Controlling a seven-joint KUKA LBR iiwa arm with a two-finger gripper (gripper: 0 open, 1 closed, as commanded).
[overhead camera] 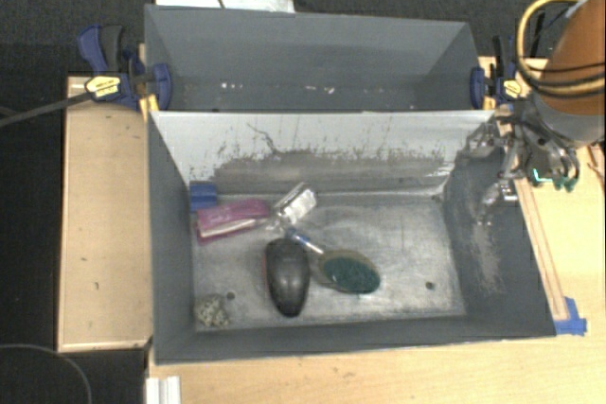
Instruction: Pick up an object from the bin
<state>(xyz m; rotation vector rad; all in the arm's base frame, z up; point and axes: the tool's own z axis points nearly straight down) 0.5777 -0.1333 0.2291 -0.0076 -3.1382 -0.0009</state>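
Several things, a mouse [287,276] and green disc [350,275] among them, lie low in the bin [407,237]; the hand [502,167] hangs by its right wall, well apart, and I cannot tell whether it is apart or together.

Light is soft and even, falling from overhead; nothing casts a hard-edged shadow. The grey metal bin [379,147] takes a pale sheen along its scratched back wall and a duller glow on its floor. The black oval computer mouse [288,277] carries a small highlight on top, with thin shade at its edge. The crumpled clear plastic wrapper [295,203] glints brightest, while the bin's right slope lies darker.
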